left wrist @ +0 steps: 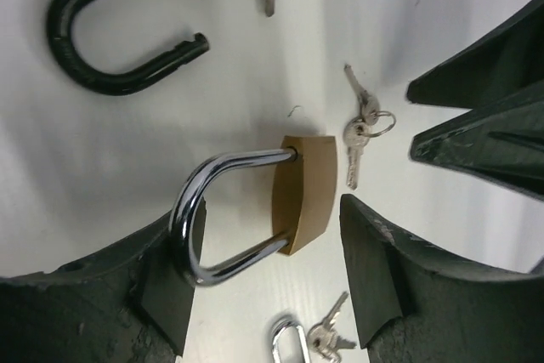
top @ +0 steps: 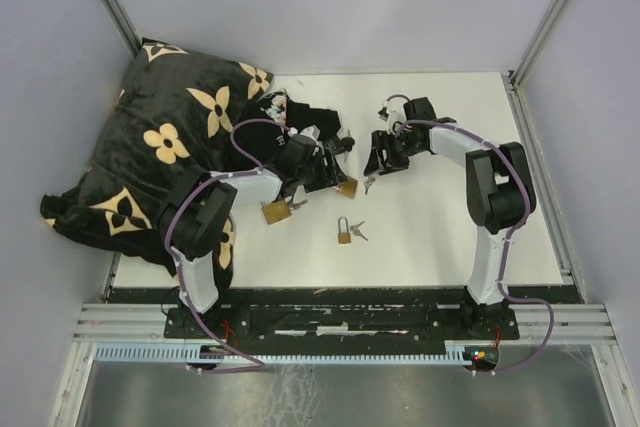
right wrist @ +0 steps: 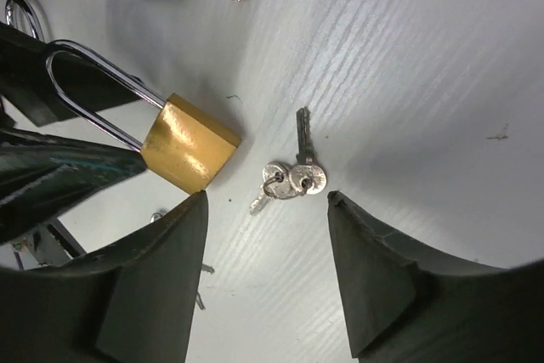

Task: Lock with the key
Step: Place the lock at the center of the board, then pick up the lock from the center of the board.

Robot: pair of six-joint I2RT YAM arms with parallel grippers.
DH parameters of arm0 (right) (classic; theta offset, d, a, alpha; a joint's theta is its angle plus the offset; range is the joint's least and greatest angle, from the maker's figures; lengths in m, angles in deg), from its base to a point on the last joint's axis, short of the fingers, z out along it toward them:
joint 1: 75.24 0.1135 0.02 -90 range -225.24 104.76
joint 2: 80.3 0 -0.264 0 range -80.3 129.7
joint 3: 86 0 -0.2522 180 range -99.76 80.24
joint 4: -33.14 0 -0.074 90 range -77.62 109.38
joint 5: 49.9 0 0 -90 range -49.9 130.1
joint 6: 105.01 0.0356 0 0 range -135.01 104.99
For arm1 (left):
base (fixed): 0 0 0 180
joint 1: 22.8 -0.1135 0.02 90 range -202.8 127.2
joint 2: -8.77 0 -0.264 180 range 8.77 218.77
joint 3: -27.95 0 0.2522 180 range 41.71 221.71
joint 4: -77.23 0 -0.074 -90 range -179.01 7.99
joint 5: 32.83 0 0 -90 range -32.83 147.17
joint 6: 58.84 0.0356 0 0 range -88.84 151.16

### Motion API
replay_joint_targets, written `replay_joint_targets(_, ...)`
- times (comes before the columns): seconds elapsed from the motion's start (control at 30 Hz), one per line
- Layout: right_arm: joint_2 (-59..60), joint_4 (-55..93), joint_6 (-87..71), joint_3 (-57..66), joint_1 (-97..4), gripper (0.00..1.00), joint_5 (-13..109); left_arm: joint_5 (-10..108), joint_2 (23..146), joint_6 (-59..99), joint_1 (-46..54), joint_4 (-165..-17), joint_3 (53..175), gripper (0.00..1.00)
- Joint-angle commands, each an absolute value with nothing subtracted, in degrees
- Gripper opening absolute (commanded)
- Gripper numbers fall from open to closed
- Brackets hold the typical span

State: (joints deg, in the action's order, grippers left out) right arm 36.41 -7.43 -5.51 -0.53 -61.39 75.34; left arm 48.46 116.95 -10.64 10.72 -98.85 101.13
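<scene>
We saw the small brass padlock (left wrist: pixel 306 193) tilted with its shackle end off the white table (left wrist: pixel 85 167), its chrome shackle bow against the pad of one of the left fingers (left wrist: pixel 166 303), which stood apart, the other finger clear of the lock body. The pair of keys (right wrist: pixel 293 178) on their ring lay just beside the body, not in it, and the right fingers (right wrist: pixel 153 278) were spread wide over them, gripping nothing. A black padlock's open shackle (left wrist: pixel 102 48) lay nearby

No legible text anywhere; brass padlock (left wrist: pixel 304 193) body, keys (right wrist: pixel 293 178) apparently unmarked, view blurry.
</scene>
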Motion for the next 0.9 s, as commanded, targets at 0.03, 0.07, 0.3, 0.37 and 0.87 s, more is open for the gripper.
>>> replay_joint_targets(0.03,27.88,-8.14,-10.39,-2.34,-63.56,0.71,72.99,56.68,108.77,0.70,10.96,-88.87,103.54,0.70)
replay_joint_targets(0.07,26.18,-8.33,-11.02,-1.99,-63.87,0.72,73.62,57.25,107.66,1.61,11.02,-87.79,103.24,0.71)
replay_joint_targets(0.3,15.97,-9.50,-14.32,0.43,-64.45,0.74,83.31,57.09,101.40,5.93,11.30,-83.60,102.51,0.70)
replay_joint_targets(0.37,13.46,-10.41,-14.88,0.46,-64.40,0.74,87.14,57.42,99.67,7.87,11.24,-82.80,103.31,0.70)
replay_joint_targets(0.87,-12.92,8.67,-17.54,25.16,-68.90,0.98,97.42,47.22,117.18,41.05,7.75,-59.88,134.97,0.93)
